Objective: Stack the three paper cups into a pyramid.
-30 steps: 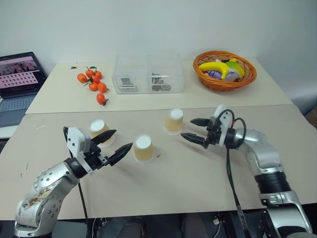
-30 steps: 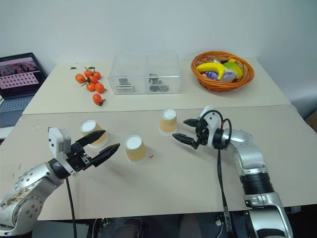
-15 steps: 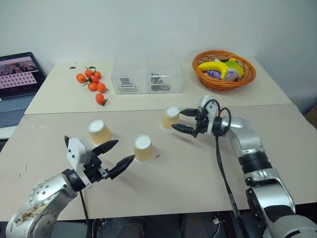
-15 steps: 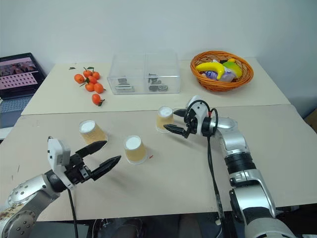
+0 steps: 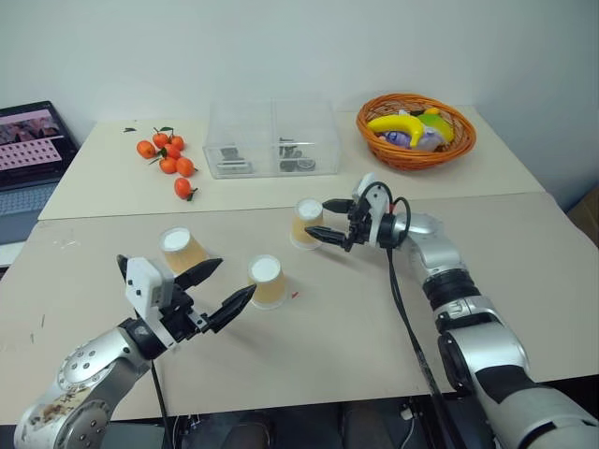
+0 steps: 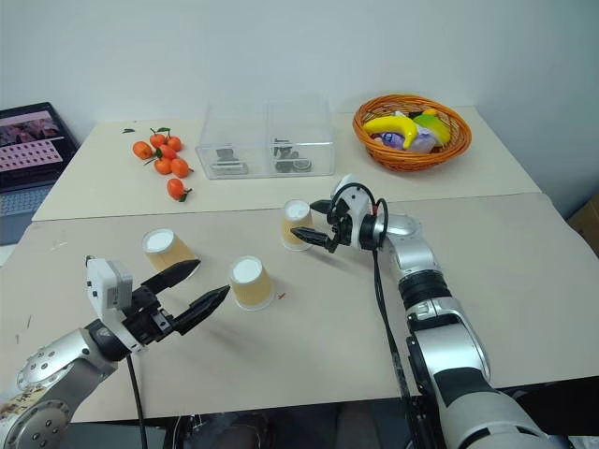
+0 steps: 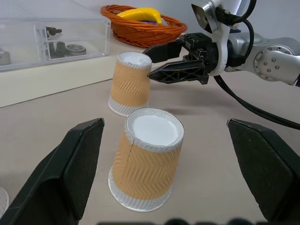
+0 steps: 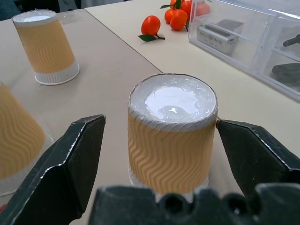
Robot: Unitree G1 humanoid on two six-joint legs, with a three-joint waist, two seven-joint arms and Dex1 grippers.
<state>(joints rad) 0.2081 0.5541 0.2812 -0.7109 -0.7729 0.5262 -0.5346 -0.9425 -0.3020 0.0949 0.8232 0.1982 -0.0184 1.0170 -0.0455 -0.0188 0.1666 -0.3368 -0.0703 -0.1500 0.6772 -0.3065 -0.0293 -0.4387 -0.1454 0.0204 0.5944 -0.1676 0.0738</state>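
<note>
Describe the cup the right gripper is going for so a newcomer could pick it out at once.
On the near table, three upside-down tan-orange paper cups stand apart from each other in a loose row. The target cup is the one nearest the wicker fruit basket and just in front of the clear plastic box. Unlike the other two cups, it sits between the open fingers of the right gripper.

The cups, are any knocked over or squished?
No, nothing stands out. All three cups stand mouth-down on the table: left cup, middle cup and far cup. The open right gripper sits around the far cup.
</note>
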